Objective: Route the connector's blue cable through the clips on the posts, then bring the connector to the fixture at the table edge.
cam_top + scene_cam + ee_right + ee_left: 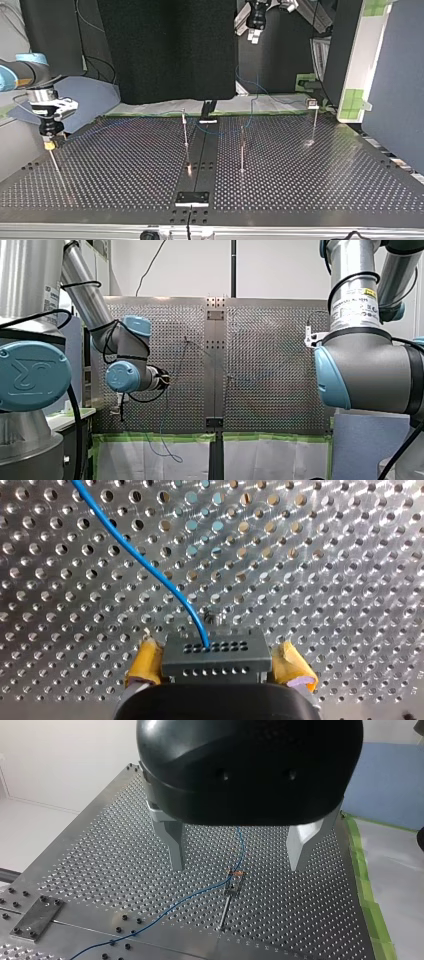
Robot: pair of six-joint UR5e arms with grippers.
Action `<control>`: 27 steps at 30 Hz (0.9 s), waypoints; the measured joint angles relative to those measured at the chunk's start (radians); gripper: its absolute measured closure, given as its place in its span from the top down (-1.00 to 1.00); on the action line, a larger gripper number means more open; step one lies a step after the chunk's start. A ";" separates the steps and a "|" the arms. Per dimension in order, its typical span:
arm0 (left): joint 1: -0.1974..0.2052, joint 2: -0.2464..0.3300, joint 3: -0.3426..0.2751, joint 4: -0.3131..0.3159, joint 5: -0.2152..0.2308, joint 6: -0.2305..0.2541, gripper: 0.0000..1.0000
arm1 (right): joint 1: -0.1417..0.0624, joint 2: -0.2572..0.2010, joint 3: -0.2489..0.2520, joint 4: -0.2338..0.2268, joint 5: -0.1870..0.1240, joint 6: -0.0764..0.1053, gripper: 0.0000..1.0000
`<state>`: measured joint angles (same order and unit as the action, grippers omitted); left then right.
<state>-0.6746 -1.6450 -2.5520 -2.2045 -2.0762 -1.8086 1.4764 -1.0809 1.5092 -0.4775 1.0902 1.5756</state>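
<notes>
In the right wrist view a grey connector (216, 656) sits between my right gripper's (218, 649) yellow pads (146, 661), which stand spread close beside its ends. The blue cable (150, 570) leaves its face and runs over the perforated plate. In the top view my right gripper (48, 144) hangs over a thin post (55, 165) at the view's left. My left gripper (236, 868) is open, its metal fingers (175, 847) wide apart above a clip (234, 883) on a post with the blue cable (165, 910) passing through it. The front view shows my left gripper (166, 378) near the table's left side.
Thin upright posts (185, 131) (242, 150) (314, 122) stand across the perforated table (125, 170). A small plate (192, 198) lies at the near edge of the top view. Green tape (160, 437) lines the table edge, where cable slack (165, 450) hangs down.
</notes>
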 joint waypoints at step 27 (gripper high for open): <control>0.003 -0.002 0.000 0.001 -0.001 0.005 1.00 | 0.000 0.000 0.000 0.002 0.071 0.000 0.99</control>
<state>-0.6719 -1.6467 -2.5522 -2.2040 -2.0772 -1.8039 1.4764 -1.0809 1.5095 -0.4757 1.1615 1.5756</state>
